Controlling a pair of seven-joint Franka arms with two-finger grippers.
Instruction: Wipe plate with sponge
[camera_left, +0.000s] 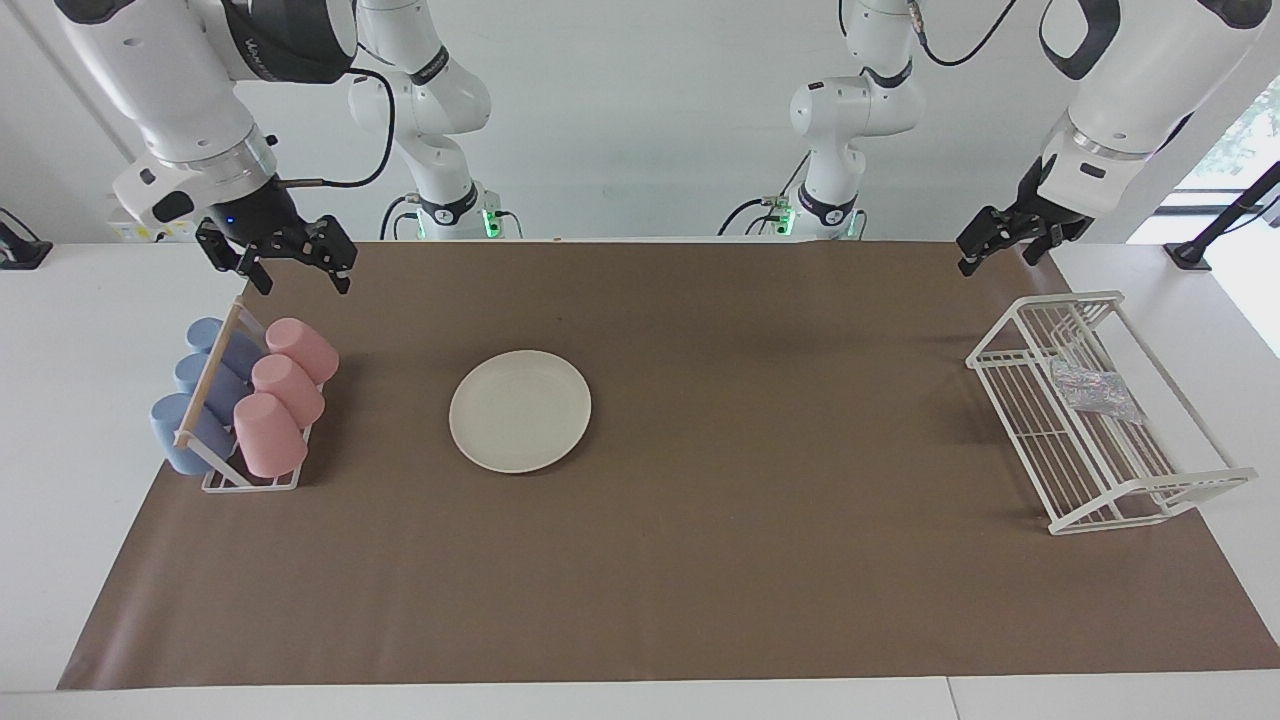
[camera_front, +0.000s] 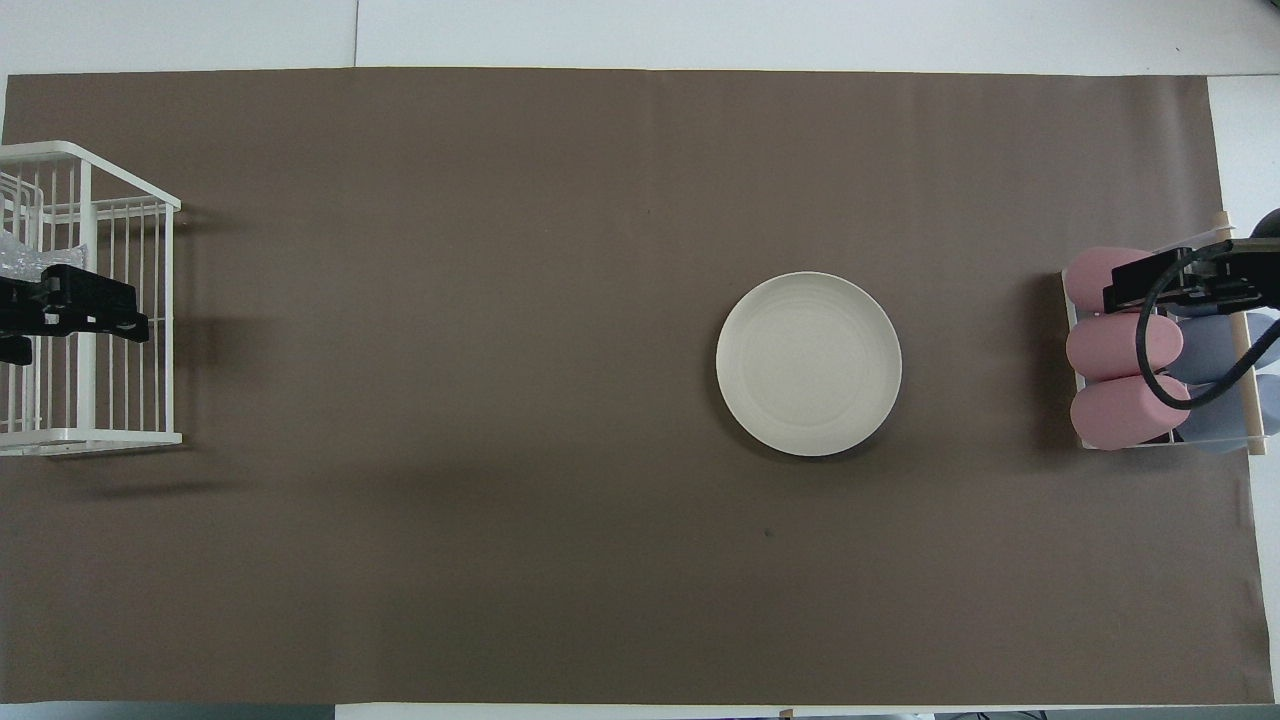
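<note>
The table (camera_left: 60, 420) is white, and a brown mat (camera_left: 760, 560) covers most of it, up to the edge nearest the robots. Much bare mat lies open between the plate and the white wire rack (camera_left: 1090, 470), which stands at the left arm's end. The cup rack (camera_left: 215, 478) with pink cups (camera_left: 285, 385) and blue cups (camera_left: 205, 385) stands at the right arm's end. The plate (camera_left: 520, 410) lies flat on the mat beside the cup rack, apart from it. The sponge (camera_left: 1095, 390) lies inside the wire rack. The right gripper (camera_left: 298, 277) hangs over the cup rack's middle, jaws apart, holding nothing. The left gripper (camera_left: 1000, 248) hangs over the wire rack; its jaws are apart.
</note>
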